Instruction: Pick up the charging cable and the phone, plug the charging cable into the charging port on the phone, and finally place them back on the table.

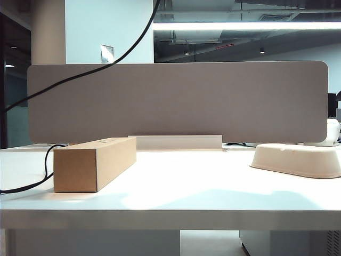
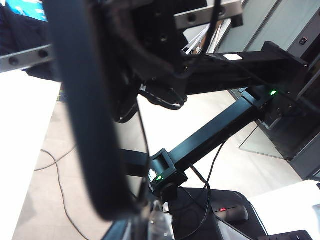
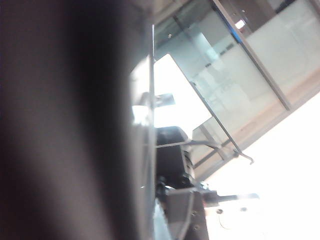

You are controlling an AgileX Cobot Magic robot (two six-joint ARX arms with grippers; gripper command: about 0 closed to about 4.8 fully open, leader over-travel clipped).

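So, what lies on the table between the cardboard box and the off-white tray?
Nothing: in the exterior view the table is bare between cardboard box and tray.

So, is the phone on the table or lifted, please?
Lifted: the phone fills the left wrist view in the left gripper, floor behind it; none lies on the table. Right gripper shut, blurred.

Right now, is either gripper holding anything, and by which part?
The left gripper holds the phone; by which part cannot be told. A slim glossy black phone fills the left wrist view, raised above the floor; the left gripper's fingertips show at the bottom edge, the right gripper's fingers don't show.
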